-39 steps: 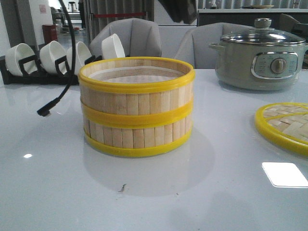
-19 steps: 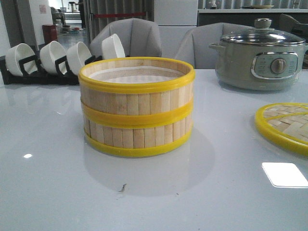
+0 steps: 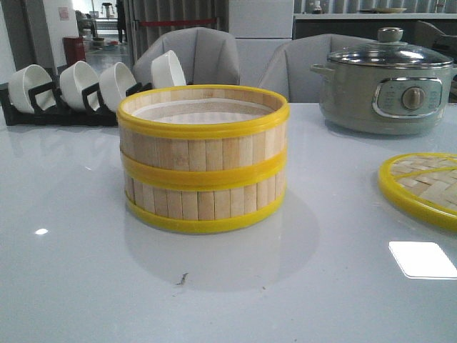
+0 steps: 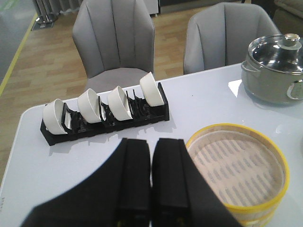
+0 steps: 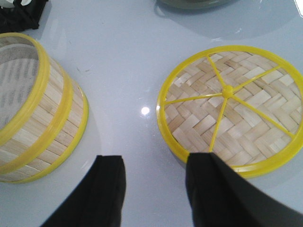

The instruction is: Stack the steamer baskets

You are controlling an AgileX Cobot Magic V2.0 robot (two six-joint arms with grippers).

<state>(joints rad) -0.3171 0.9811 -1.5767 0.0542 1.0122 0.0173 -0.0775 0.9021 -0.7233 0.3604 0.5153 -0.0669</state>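
The two steamer baskets (image 3: 203, 158) sit already stacked mid-table, one squarely on the other. The left gripper (image 4: 151, 189), fingers together, hangs above and just beside them; the right gripper (image 5: 154, 189), fingers apart and empty, hovers between stack and lid (image 5: 232, 116)

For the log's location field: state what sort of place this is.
Likely a dining or kitchen showroom set-up, not a home kitchen: a white table with grey upholstered chairs, a rack of white bowls, an electric pot and stacked steamer baskets.
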